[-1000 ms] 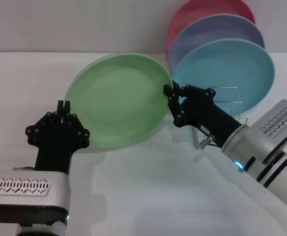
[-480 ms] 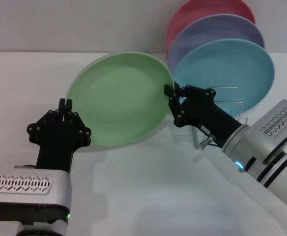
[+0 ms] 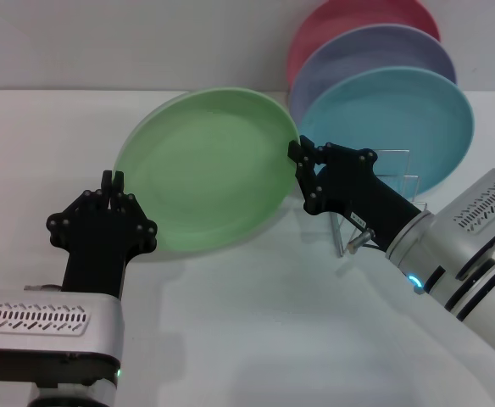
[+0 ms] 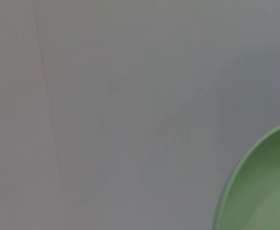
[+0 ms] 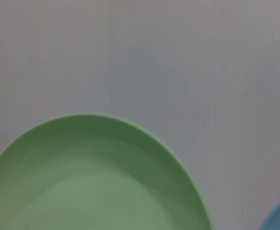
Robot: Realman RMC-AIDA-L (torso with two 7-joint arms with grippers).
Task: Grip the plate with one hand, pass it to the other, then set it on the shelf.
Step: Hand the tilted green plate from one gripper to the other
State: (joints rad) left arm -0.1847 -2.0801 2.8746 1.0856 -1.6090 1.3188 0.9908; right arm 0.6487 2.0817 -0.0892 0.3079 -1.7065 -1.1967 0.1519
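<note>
The light green plate [image 3: 205, 170] is held tilted above the white table, its face toward me. My right gripper [image 3: 296, 154] is shut on its right rim. My left gripper [image 3: 110, 178] is shut on the plate's lower left rim, holding it. The plate's rim also shows in the left wrist view [image 4: 260, 191], and its upper half in the right wrist view [image 5: 92, 182]. The silver wire rack [image 3: 393, 180] stands behind my right gripper, at the back right.
A light blue plate [image 3: 400, 123], a purple plate [image 3: 375, 55] and a pink plate [image 3: 349, 21] stand upright in the rack, one behind the other. The white table [image 3: 256, 322] stretches in front of both arms.
The green plate has hardly moved. My left gripper has stayed almost in place gripping the plate's left rim.
</note>
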